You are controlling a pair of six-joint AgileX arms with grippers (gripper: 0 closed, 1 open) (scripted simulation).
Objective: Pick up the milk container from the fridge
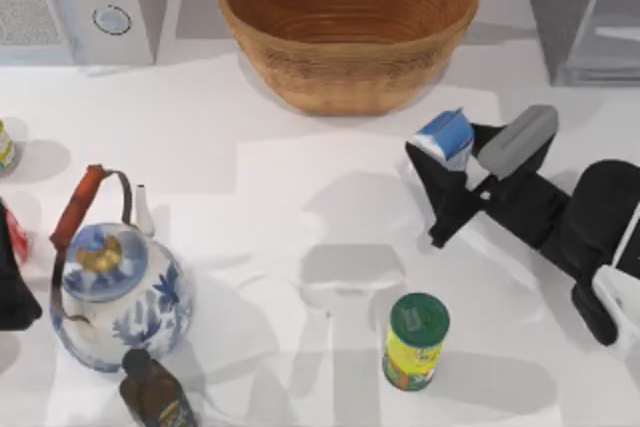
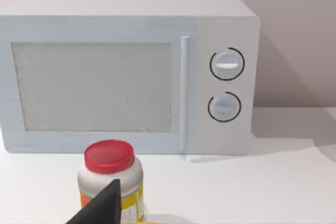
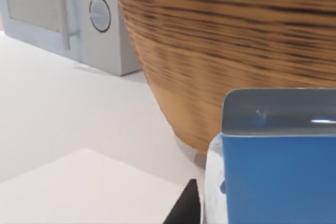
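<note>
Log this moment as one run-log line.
right gripper: shut on milk carton, outside the fridge, beside the basket | left arm: parked at table's left edge

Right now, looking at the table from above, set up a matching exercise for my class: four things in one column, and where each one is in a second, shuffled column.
Things
1. milk container
2. wicker basket
3. teapot
4. yellow can

Places
A. back of the table, middle
B. front of the table, right of centre
C. at the right gripper, away from the fridge
D. left side, near the front

Pairs: 1-C, 2-A, 3-D, 4-B
</note>
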